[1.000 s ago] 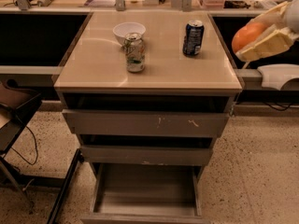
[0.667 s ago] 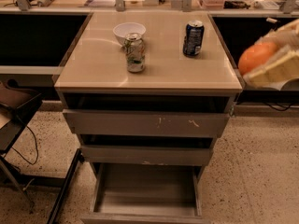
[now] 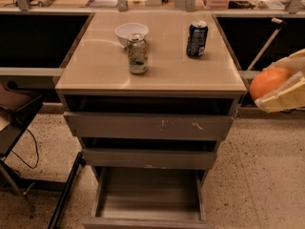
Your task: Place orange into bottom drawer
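The orange (image 3: 268, 82) is round and bright, held between the pale fingers (image 3: 286, 96) of my gripper (image 3: 276, 82) at the right edge of the view, beside the cabinet's top right corner and well above the floor. The gripper is shut on the orange. The bottom drawer (image 3: 150, 194) is pulled out at the foot of the cabinet, a shallow grey tray with a bare flat floor. It lies below and to the left of the gripper.
On the cabinet top (image 3: 95, 70) stand a white bowl (image 3: 131, 31), a green-and-white can (image 3: 137, 54) and a dark blue can (image 3: 196, 38). The top drawer front (image 3: 147, 126) and middle one (image 3: 150, 157) stick out slightly. A chair (image 3: 14, 113) stands at left.
The gripper with the orange has moved down and slightly right, but is still higher than the cabinet top.
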`<state>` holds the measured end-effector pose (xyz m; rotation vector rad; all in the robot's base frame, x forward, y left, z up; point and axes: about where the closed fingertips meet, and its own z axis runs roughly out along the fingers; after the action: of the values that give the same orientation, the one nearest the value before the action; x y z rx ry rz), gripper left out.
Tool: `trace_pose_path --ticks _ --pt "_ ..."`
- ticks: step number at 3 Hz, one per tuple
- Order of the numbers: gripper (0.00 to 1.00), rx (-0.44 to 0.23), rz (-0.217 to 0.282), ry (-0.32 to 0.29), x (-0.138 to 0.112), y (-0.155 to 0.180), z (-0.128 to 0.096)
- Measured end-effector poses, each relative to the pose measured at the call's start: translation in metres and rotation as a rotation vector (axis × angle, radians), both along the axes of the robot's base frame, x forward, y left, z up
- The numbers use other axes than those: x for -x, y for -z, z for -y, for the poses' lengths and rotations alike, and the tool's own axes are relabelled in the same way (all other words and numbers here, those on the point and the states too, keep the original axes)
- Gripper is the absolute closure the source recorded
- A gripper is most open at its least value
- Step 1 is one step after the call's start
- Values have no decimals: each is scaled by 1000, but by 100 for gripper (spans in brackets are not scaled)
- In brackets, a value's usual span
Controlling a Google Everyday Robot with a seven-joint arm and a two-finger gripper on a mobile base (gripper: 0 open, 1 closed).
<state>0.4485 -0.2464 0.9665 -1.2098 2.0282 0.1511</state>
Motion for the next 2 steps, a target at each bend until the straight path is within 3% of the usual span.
trace_pose_path --ticks 1,2 --pt "100 -4 106 -42 24 -18 -42" --pt "100 21 175 7 48 10 -55"
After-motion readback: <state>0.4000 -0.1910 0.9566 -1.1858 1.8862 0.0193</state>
